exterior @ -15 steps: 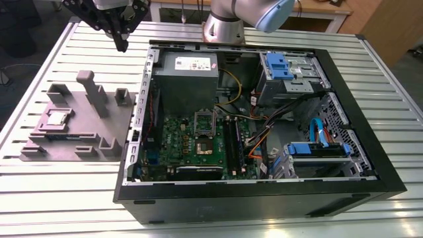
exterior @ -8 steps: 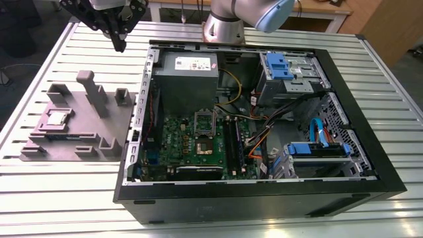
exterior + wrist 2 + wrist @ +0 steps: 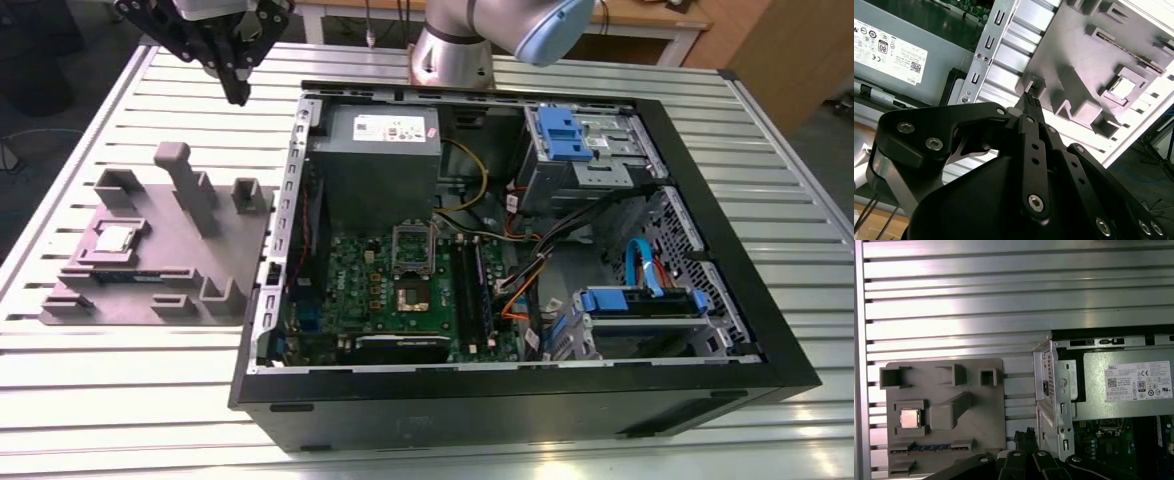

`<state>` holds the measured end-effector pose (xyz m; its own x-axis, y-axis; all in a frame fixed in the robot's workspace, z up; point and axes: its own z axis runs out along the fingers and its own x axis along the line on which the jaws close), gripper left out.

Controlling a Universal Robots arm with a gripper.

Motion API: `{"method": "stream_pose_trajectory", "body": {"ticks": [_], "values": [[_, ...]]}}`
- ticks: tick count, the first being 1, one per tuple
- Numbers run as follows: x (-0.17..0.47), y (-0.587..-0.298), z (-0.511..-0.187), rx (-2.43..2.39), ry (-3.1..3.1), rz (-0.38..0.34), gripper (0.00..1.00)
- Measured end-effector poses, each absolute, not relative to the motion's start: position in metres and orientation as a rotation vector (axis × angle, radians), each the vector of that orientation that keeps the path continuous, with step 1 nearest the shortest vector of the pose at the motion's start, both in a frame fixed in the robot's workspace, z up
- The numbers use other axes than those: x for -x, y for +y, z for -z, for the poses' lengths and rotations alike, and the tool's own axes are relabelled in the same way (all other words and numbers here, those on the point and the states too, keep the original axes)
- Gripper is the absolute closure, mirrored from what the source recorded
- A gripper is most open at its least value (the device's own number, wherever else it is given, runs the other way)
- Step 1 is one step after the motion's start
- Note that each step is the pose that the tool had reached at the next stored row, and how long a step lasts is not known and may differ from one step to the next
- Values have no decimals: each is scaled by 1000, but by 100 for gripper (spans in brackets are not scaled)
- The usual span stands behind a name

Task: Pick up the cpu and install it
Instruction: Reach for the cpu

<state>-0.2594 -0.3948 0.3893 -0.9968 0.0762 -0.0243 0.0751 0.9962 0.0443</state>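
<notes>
The gripper (image 3: pixel 1027 98) is hanging above the slatted table (image 3: pixel 120 400), fingertips pinched together and holding nothing. The cpu (image 3: pixel 115 237) is lying in a recess of the grey fixture (image 3: pixel 227 250), just beside the open computer case (image 3: pixel 534 400).

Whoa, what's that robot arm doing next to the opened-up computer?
The robot arm's end effector hangs empty, fingers together, above the metal table, beside the open computer case. The cpu, a small silvery square, lies in its pocket on the grey holder tray outside the case. Nothing is touching it, so it has not yet been picked up.
</notes>
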Motion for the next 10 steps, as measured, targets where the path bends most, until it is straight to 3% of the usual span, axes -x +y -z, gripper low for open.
{"method": "stream_pose_trajectory", "body": {"ticks": [10], "values": [[265,-395,-389,-118,3113,-68,90]]}}
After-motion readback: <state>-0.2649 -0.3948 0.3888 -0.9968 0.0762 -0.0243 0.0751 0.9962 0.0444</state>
